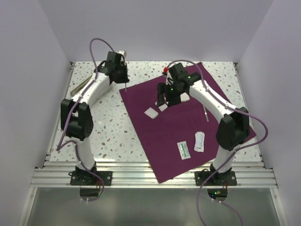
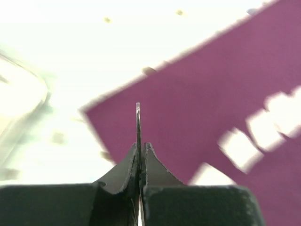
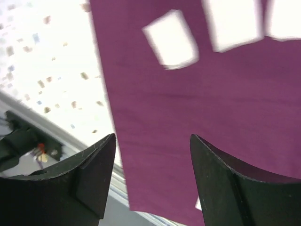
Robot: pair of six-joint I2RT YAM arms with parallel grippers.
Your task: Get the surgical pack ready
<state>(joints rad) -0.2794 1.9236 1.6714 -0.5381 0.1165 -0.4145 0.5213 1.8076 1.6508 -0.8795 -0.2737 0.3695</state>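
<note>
Lying flat, matte maroon square surgical pack (image 1: 174, 132); left gripper (image 2: 141, 147) pinching thin strip (image 2: 138, 117); right gripper (image 3: 153, 137) spread wide.

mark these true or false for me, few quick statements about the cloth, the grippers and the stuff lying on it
1. The purple cloth lies spread out flat on the table. True.
2. The right gripper is clamped on a white pad. False: its jaws stand open with nothing between them, above the cloth.
3. The left gripper has its jaws closed. True.
4. The two packets lie off the cloth on the bare table. False: both lie on the cloth, near the right arm's base.
5. The cloth is folded into a bundle. False: it is one open sheet.
</note>
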